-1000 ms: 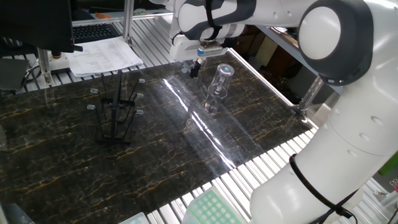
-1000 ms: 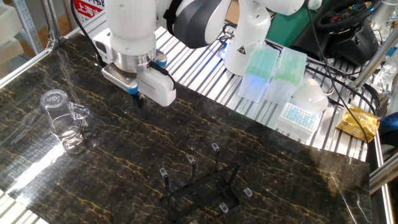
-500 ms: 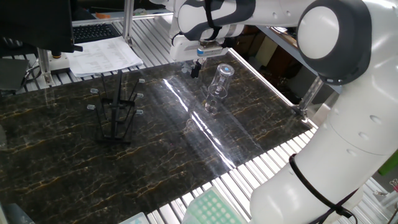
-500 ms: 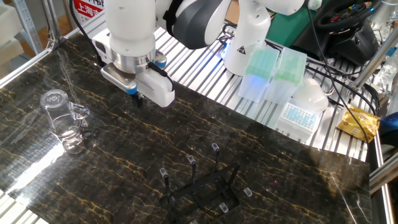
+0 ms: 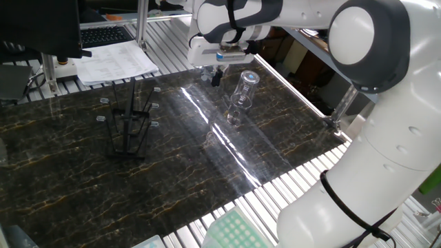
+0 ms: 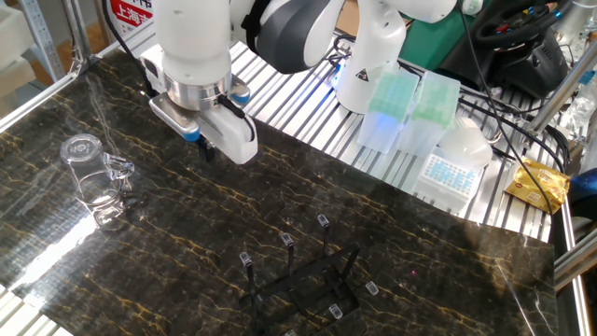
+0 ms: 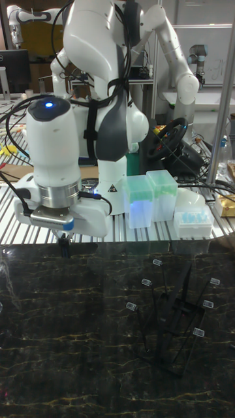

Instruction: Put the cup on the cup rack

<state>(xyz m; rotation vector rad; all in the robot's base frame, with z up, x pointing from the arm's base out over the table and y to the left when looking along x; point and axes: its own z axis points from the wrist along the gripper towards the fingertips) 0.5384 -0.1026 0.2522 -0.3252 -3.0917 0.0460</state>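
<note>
Claw [image 6: 207, 149] hangs low over the dark marbled table [image 6: 187, 252] near its back edge, wrist pointing straight down beneath the white arm; only dark fingertips show under the housing, clenched shut, and nothing is seen between them.

The cup [image 6: 97, 183] stands upside down on the table near the claw, off to one side and apart from it, clear glass with a small handle, untouched. The cup rack [image 6: 298, 271] stands on the opposite side of the claw, well apart, black wire with pale-tipped prongs, all bare.

Beyond the claw, past the table edge, green and clear pipette-tip boxes [image 6: 410, 107] sit on the slatted bench by the arm's base. A red sign [image 6: 131, 11] behind carries characters, partly hidden by the arm. Papers [image 5: 114, 62] lie further off.
</note>
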